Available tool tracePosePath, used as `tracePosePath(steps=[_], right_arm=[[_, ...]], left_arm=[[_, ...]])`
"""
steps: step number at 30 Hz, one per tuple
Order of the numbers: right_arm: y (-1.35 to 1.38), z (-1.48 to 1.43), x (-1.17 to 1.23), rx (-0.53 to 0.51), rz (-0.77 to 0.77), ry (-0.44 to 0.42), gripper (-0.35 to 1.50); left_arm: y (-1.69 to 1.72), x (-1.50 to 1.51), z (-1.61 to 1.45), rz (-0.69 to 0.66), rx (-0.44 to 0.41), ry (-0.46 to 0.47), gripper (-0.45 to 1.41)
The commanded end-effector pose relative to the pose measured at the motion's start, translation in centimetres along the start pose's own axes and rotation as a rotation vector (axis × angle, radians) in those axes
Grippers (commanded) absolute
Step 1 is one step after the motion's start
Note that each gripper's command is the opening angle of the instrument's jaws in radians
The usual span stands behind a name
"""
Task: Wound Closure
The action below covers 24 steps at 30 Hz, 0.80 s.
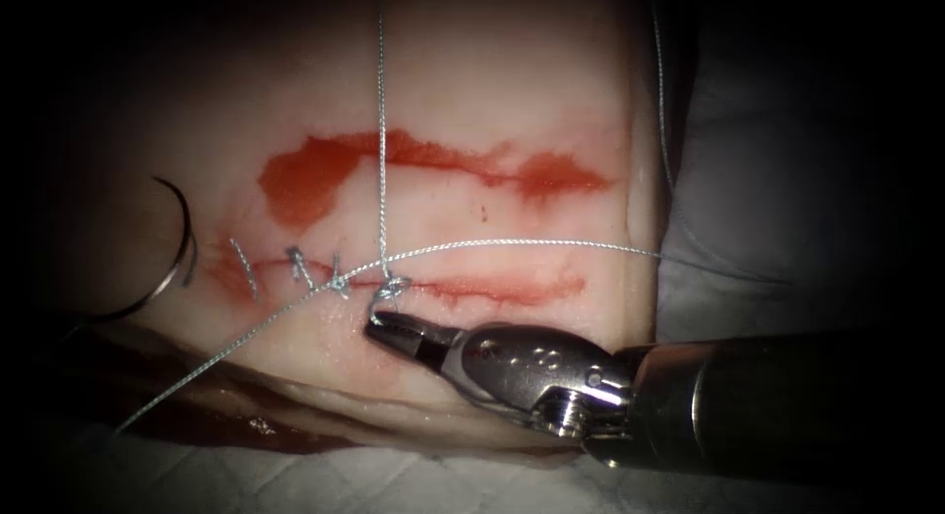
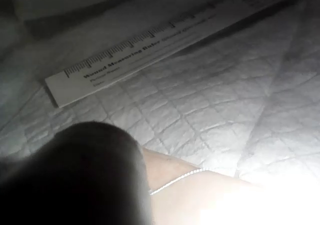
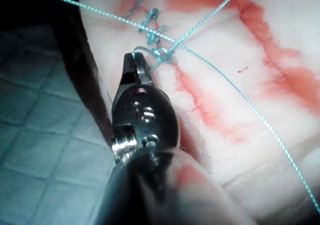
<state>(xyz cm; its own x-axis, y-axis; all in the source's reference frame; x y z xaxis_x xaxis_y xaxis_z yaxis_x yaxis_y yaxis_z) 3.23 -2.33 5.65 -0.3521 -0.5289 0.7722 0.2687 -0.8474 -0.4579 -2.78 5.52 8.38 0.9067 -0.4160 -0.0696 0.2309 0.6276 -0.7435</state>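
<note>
**Right pincer clenched on thread at the knot; needle lying free**

Endoscope view: the right pincer is coming in from the right, its jaws clenched on a short loop of thread just below the cut in the tissue. One strand is running straight up from the knot, another is arcing off to the right, a third is trailing toward the tissue's lower left edge. Stitches are sitting on the left stretch of the cut. The curved needle is lying free near the tissue's left edge, held by neither tool. Red fluid is smearing the tissue above the cut.

Left wrist view: a paper ruler is lying on the quilted pad; a strand of thread is crossing the tissue. Left pincer state: cannot tell.

Right wrist view: the right pincer is gripping the thread beside the knot.
</note>
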Motion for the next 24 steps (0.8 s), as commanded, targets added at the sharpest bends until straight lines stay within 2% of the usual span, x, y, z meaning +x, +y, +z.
tracePosePath(steps=[1,3,8,14,15,21,24], right_arm=[[0.03,0.11,0.0,-0.006,-0.003,-0.004,-0.35],[0.07,0.15,0.05,-0.036,-0.059,0.0,-0.35],[0.12,0.21,0.16,-0.069,-0.137,0.023,-0.35],[0.21,0.31,0.24,-0.11,-0.17,0.021,-0.35],[0.23,0.32,0.24,-0.122,-0.175,0.021,-0.35],[0.24,0.32,0.25,-0.132,-0.193,0.02,-0.35],[0.28,0.33,0.26,-0.145,-0.215,0.018,-0.35]], left_arm=[[0.03,-0.09,0.05,-0.003,0.0,-0.002,-0.45],[0.02,-0.28,0.04,-0.008,-0.001,-0.014,-0.45],[-0.02,-0.46,0.02,-0.008,-0.021,-0.024,-0.45],[0.13,-0.68,0.06,-0.016,-0.121,-0.062,-0.45],[0.29,-0.7,0.11,-0.016,-0.135,-0.075,-0.45],[0.54,-0.64,0.19,-0.023,-0.203,-0.092,-0.45],[0.69,-0.56,0.24,0.015,-0.249,-0.083,-0.45]])
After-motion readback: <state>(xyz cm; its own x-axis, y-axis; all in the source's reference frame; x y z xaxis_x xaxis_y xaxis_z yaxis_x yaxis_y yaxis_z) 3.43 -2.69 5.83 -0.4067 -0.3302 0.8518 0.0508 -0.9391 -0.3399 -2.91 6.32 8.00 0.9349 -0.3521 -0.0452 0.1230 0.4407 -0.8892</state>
